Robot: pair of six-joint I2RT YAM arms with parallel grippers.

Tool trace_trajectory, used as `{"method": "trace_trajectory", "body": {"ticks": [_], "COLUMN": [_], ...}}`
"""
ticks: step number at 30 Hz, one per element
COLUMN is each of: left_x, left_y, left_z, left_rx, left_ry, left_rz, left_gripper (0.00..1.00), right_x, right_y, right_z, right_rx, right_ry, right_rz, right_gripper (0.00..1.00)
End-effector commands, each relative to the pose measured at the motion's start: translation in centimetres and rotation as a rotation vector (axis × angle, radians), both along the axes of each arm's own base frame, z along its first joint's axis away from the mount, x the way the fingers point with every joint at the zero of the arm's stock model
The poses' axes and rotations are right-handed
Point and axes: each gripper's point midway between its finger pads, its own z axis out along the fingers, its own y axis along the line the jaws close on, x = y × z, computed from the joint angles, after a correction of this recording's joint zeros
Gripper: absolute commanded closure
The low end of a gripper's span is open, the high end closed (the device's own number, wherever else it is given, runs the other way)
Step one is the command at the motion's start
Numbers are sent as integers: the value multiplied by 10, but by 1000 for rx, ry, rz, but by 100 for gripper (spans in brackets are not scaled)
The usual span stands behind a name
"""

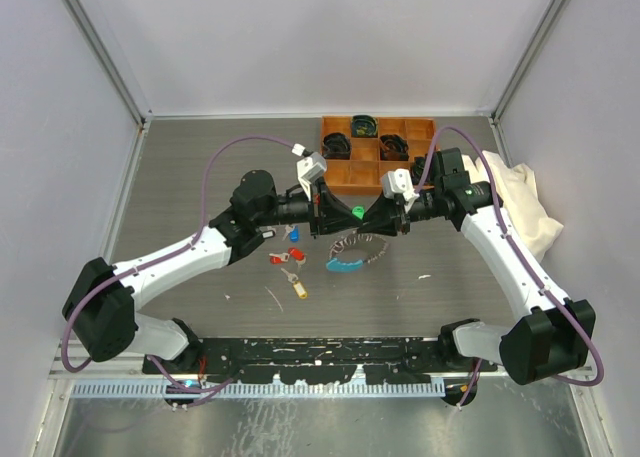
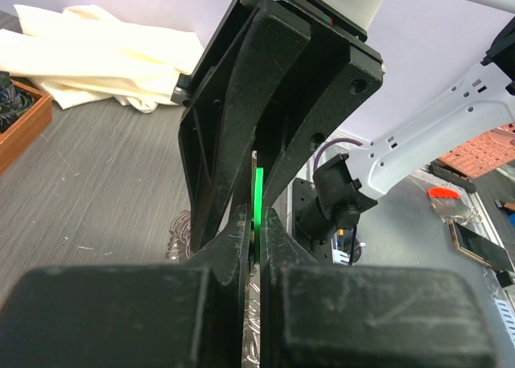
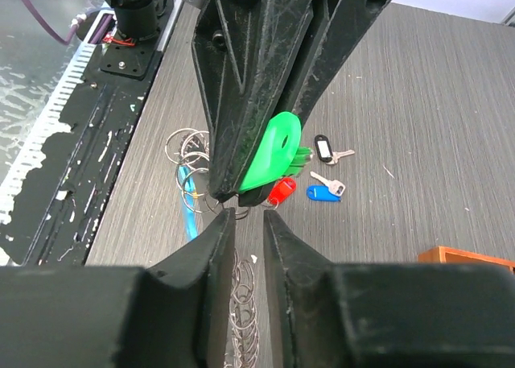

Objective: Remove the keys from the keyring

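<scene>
My left gripper is shut on the green tag of a key, held above the table; the tag shows as a thin green strip between its jaws. My right gripper faces it tip to tip. Its jaws stand a narrow gap apart with nothing clamped between them that I can see. The keyring, a silvery coil of rings with a light-blue segment, hangs in the air below the left fingertips. Red, blue, black and yellow tagged keys lie loose on the table.
An orange tray with black items stands at the back, close behind the grippers. A cream cloth lies at the right by the wall. Enclosure walls stand on the left, right and back.
</scene>
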Motion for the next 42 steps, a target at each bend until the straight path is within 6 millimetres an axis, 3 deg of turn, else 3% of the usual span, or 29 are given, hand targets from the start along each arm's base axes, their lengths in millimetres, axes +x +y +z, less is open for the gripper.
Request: {"method": "trace_trajectory", "body": {"ticks": [1, 22, 31, 36, 42], "left_x": [-5, -9, -10, -11, -12], "left_y": [1, -3, -4, -3, -3], "left_z": [46, 48, 50, 51, 51], "left_rx": [-110, -114, -119, -120, -121], "left_ry": [-112, -126, -130, -135, -135], "left_rz": [-27, -58, -61, -61, -62], "left_gripper": [100, 100, 100, 100, 100], "right_x": [3, -10, -13, -15, -17], "right_y": [0, 5, 6, 6, 7], "right_z": [22, 20, 21, 18, 18], "right_rx": [25, 74, 82, 83, 86], "right_ry": [-65, -37, -40, -38, -38], "right_rz": [-4, 58, 70, 75, 85], "right_gripper": [70, 69, 78, 72, 71]}}
